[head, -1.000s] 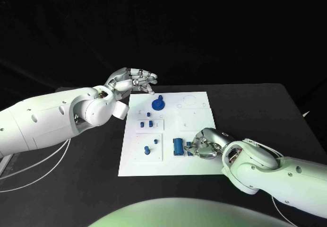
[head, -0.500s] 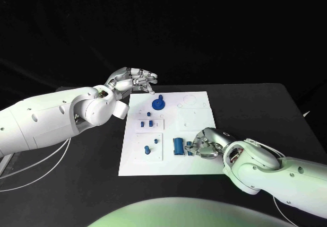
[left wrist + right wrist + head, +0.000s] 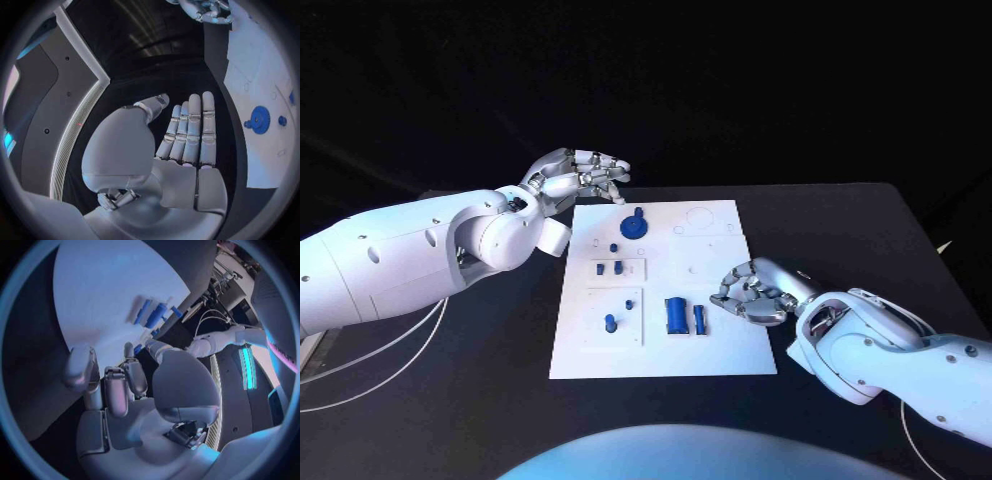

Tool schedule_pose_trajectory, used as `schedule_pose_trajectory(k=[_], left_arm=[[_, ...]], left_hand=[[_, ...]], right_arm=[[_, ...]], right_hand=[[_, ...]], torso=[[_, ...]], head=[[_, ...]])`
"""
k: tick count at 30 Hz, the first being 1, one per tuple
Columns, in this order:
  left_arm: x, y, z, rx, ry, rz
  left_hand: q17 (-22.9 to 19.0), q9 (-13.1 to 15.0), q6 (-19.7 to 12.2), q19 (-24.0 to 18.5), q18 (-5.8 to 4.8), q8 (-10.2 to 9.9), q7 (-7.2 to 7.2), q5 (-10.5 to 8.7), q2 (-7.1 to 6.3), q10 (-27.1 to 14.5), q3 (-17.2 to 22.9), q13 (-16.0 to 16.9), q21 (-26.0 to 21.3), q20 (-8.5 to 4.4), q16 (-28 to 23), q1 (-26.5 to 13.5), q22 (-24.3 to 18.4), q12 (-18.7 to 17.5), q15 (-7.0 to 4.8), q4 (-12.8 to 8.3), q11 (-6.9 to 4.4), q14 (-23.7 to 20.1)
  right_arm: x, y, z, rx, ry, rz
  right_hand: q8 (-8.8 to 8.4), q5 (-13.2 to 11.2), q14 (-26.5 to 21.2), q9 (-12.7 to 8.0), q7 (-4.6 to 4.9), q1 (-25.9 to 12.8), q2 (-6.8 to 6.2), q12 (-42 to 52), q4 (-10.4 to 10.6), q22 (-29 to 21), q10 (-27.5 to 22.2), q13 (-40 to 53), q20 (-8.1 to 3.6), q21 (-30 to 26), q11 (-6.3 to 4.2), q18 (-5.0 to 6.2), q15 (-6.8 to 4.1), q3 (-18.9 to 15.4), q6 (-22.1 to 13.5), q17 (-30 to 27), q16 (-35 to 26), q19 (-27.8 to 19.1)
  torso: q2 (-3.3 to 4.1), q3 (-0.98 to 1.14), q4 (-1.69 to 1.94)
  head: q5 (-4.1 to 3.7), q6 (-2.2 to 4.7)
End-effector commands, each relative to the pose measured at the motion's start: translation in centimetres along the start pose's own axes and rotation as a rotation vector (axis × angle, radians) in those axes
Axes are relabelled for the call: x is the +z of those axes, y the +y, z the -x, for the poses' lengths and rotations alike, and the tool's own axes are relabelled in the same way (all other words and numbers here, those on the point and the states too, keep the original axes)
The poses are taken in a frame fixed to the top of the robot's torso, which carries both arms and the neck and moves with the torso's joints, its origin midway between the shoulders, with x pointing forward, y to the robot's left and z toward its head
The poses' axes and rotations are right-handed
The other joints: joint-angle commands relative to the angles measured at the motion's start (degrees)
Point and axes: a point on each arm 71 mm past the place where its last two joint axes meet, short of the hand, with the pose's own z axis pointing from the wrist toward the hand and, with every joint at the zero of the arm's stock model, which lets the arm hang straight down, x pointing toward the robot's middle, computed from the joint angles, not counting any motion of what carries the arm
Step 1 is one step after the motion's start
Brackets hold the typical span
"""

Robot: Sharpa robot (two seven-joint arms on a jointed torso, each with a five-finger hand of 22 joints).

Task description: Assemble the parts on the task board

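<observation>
Task board (image 3: 718,350): white plate, centre of the head view, lying flat on the black table (image 3: 862,220). It carries raised white sub-plates and several blue parts.

Round blue part (image 3: 633,225): upper left of the board, a disc with a small knob at its upper edge; it also appears in the left wrist view (image 3: 259,119).

Small blue pegs (image 3: 607,268): a pair standing on the sub-plate at the board's left middle.

Blue peg (image 3: 610,322): lower left sub-plate, with a smaller blue dot just above it.

Large blue block (image 3: 678,316): lower centre of the board, upright in the frame, with a thinner blue piece (image 3: 700,319) just beside it on the right.

Left hand (image 3: 578,176): upper left of centre, past the board's upper left corner, apart from every part. The wrist view shows its fingers (image 3: 190,130) straight and side by side, palm bare, holding nothing.

Right hand (image 3: 759,291): at the board's right edge, lower middle, just right of the thinner blue piece. Fingers (image 3: 115,387) curled inward; nothing visible in them.
</observation>
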Motion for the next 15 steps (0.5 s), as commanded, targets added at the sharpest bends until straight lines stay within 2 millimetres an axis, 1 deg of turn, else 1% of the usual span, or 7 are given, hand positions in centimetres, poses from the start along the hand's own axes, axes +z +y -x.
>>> schedule_pose_trajectory(k=[1,3,4,6,9,12,15], left_arm=[[0.2,0.1,0.0,-0.021,0.002,-0.025],[0.2,0.5,0.3,-0.031,-0.011,-0.029],[0.3,0.7,0.4,-0.036,-0.018,-0.032],[0.5,1.1,0.6,-0.044,-0.031,-0.038],[0.8,1.8,0.9,-0.057,-0.046,-0.052],[1.1,2.6,1.1,-0.07,-0.07,-0.071],[1.6,3.3,1.6,-0.088,-0.118,-0.089]], left_hand=[[-0.08,0.08,-0.61,0.18,0.61,0.02,-0.02,0.23,0.23,-0.49,-0.38,0.11,-0.39,0.16,0.31,-0.56,-0.17,0.25,0.06,0.14,0.0,-0.62],[-0.11,0.08,-0.79,0.08,0.59,-0.03,-0.07,0.08,0.15,-0.47,-0.6,0.14,-0.66,0.22,0.25,-0.88,-0.32,0.39,0.1,0.37,-0.02,-0.8],[-0.16,0.07,-0.9,-0.02,0.58,-0.07,-0.09,0.01,0.13,-0.5,-0.69,0.15,-0.85,0.26,0.13,-0.97,-0.43,0.45,0.12,0.46,-0.03,-0.99],[-0.54,0.11,-1.19,-0.59,0.54,-0.13,-0.14,-0.17,0.14,-0.7,-0.95,0.16,-1.99,0.49,-0.74,-1.14,-1.06,0.62,0.29,0.75,0.0,-2.0],[-1.95,0.33,-1.3,-2.06,0.48,0.06,-0.23,-0.29,0.13,-0.94,-1.2,-0.15,-5.26,1.21,-4.14,-0.76,-2.93,0.32,0.88,0.89,0.14,-4.38],[-5.47,0.5,-1.59,-4.51,0.75,-0.09,-0.34,-0.66,-0.1,-0.51,-1.42,-2.61,-13.77,3.41,-14.39,-0.02,-8.08,-3.4,2.36,1.05,0.53,-6.21],[-6.92,0.32,-1.93,-5.83,0.61,-0.78,-0.54,-0.72,-0.14,-0.08,-1.71,-3.36,-19.29,4.84,-20.96,-0.02,-11.46,-6.32,3.22,1.45,1.29,-7.38]], right_arm=[[0.7,-0.3,1.7,0.285,-0.068,0.116],[1.6,-1.2,2.6,0.382,-0.089,0.109],[2.1,-1.8,3.1,0.437,-0.101,0.101],[3.0,-2.7,3.8,0.521,-0.118,0.085],[4.4,-4.2,5.0,0.635,-0.155,0.059],[5.6,-5.2,6.0,0.709,-0.191,0.055],[6.9,-5.9,6.7,0.761,-0.215,0.064]], right_hand=[[-0.86,0.33,4.36,-0.39,0.19,2.09,0.34,-1.64,-1.23,6.98,-1.35,1.89,0.28,-3.47,0.3,1.17,0.52,0.26,-0.77,7.86,-0.81,-1.05],[-2.15,-0.86,1.71,-0.79,1.19,3.58,0.49,-11.88,-2.15,3.04,-8.72,-5.36,0.99,-18.92,1.09,3.27,1.32,0.22,-2.07,0.01,-5.45,-5.75],[-2.35,-1.13,0.92,-0.8,1.31,3.84,0.55,-14.08,-2.28,2.02,-10.28,-7.08,1.2,-22.24,1.3,3.71,1.48,0.12,-2.23,-2.03,-6.84,-6.85],[-3.02,-2.2,-4.1,-0.92,1.99,4.94,0.87,-28.11,-2.83,-3.2,-20.58,-17.45,1.94,-39.01,2.04,5.73,2.15,0.47,-3.3,-12.72,-14.63,-12.9],[-4.04,-4.28,-16.27,-2.19,3.4,5.48,1.06,-34.95,-2.71,-7.9,-26.36,-23.91,3.59,-44.76,3.71,5.57,3.85,1.18,-5.68,-32.65,-32.23,-17.36],[-4.94,-5.14,-24.58,-4.03,4.96,5.81,0.65,-45.38,-2.42,-14.66,-32.6,-34.4,5.96,-51.99,5.98,5.29,6.45,1.91,-7.59,-37.79,-42.01,-23.35],[-6.19,-5.38,-30.61,-6.77,5.6,6.63,0.76,-51.92,-2.96,-23.25,-32.09,-44.59,8.41,-53.57,7.36,5.51,8.48,2.64,-7.38,-44.31,-52.29,-29.57]], torso=[[-0.77,-0.47,-0.27],[-1.32,-0.81,-0.35],[-1.53,-0.96,-0.38],[-2.14,-1.39,-0.53],[-2.85,-1.88,-0.54],[-3.21,-2.0,-0.46],[-3.69,-2.11,-0.54]], head=[[-0.37,1.23],[-0.54,2.0],[-0.76,2.54],[-0.88,3.25],[-1.0,5.24],[-1.04,6.25],[-0.81,7.44]])
